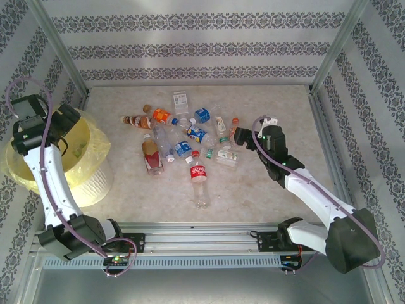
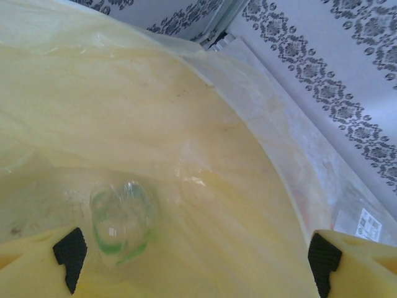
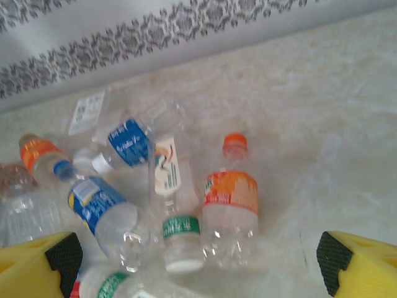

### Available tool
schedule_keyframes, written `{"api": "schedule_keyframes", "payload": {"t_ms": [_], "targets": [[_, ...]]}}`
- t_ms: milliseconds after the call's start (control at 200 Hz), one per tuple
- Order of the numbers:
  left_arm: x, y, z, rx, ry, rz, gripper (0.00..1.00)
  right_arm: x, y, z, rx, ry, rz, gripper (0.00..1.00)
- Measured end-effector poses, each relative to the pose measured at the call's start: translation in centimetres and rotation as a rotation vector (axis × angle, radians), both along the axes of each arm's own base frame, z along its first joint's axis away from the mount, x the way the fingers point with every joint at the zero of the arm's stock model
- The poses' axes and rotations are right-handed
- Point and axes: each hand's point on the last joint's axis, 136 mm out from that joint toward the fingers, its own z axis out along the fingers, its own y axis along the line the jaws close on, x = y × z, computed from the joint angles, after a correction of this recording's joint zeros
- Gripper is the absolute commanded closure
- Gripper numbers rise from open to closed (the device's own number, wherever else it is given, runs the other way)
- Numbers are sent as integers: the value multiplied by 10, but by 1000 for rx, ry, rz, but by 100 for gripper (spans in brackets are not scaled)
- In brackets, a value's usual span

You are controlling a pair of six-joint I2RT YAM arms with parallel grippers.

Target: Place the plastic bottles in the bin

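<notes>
The left end effector (image 2: 197,259) hangs spread wide over the bin (image 2: 186,112) — a clear bottle (image 2: 121,217) lies inside. The right end effector (image 3: 198,264), also spread, hovers above the plastic bottles (image 3: 231,195) clustered on the surface (image 3: 322,124).

We see a lab test cell; patterned wall panels (image 3: 124,49) beyond the right gripper (image 3: 198,257), aluminium posts (image 1: 60,44) framing them (marbled tabletop (image 3: 335,93) beneath it).
</notes>
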Motion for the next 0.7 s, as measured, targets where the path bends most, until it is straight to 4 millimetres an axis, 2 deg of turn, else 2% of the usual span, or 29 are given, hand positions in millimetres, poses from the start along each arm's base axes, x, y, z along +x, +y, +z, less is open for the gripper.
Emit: {"api": "schedule_keyframes", "payload": {"t_ms": [100,195,325,420,520,699], "targets": [[-10,-8,17,15,-52,-2,0,-10,9,-19,-32,40,83,2],[-19,-21,35,32,-111,-21,0,-20,28,-38,-87,88,227,2],[-21,-59,56,54,-179,-131,0,-32,55,-60,-191,174,415,2],[-13,-94,68,66,-208,-248,0,-34,67,-65,-263,193,516,2],[-2,-128,69,60,-217,-364,0,-30,71,-68,-332,194,580,2],[22,-163,63,47,-213,-479,0,-27,74,-81,-464,211,710,2]]}}
